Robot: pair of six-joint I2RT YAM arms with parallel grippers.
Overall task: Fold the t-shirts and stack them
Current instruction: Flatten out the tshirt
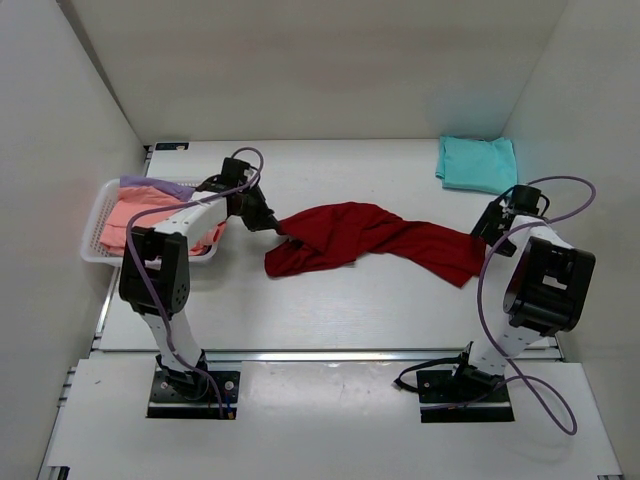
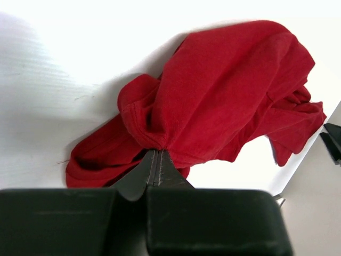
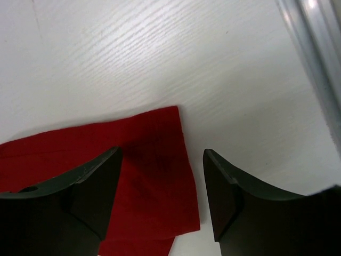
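Dark red t-shirt lies crumpled, stretched across mid table. Left gripper pinches its left end, jaws pressed together on the cloth. Right gripper is spread, jaws straddling the shirt's right corner. Teal t-shirt sits folded at far right. Salmon pink t-shirt and lavender t-shirt sit in white basket, far left.
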